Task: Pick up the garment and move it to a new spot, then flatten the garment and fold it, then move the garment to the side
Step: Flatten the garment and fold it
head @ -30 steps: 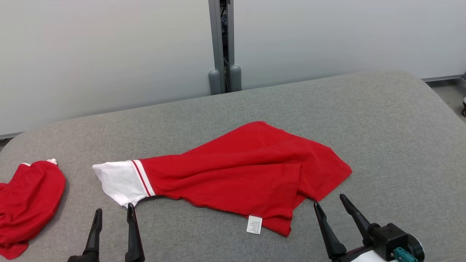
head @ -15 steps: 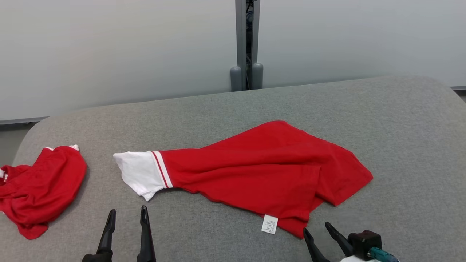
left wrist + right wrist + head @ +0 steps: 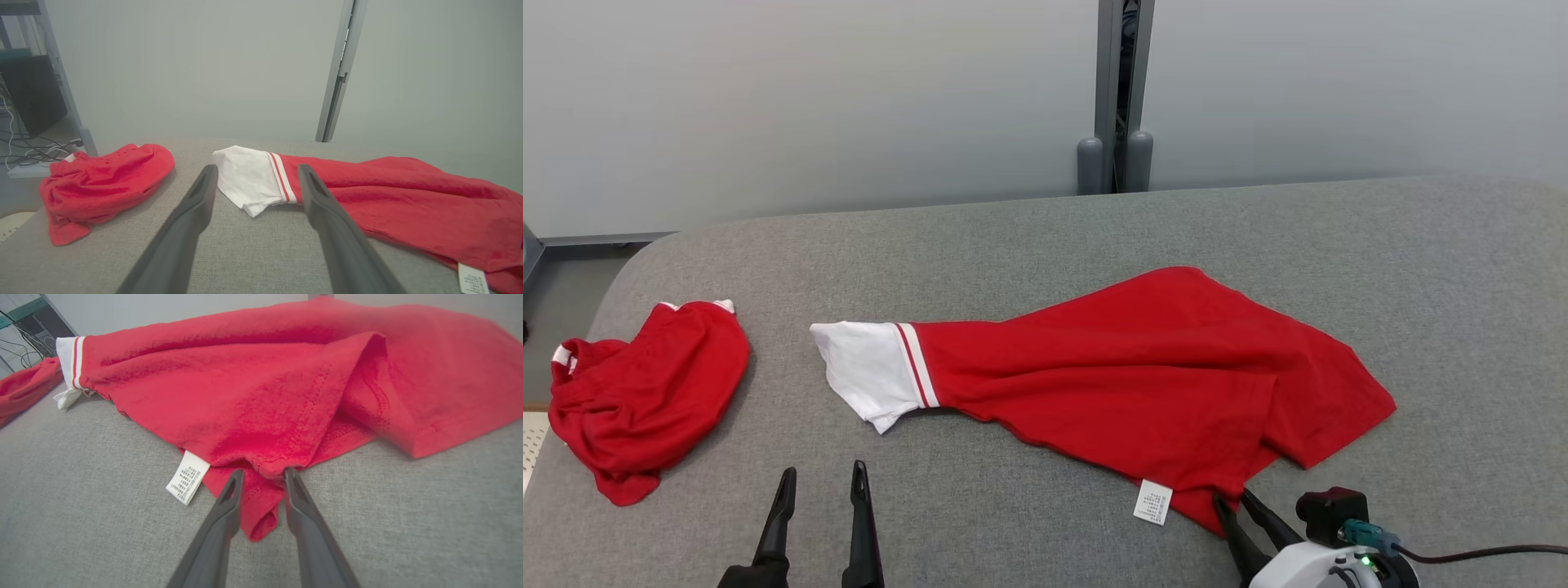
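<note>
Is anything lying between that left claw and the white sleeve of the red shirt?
Nothing visible. Only bare grey cushion separates the open left gripper from the white sleeve of the red shirt. The other crumpled red garment lies off to the left, out of the path.

looks like a robotics lab or test bay: a grey fabric-covered table (image 3: 1029,237) stands against plain pale partition panels (image 3: 809,106) joined by a metal post (image 3: 1125,82); past the table's left edge, a rack of dark equipment (image 3: 28,94) and loose floor cables (image 3: 36,153).
</note>
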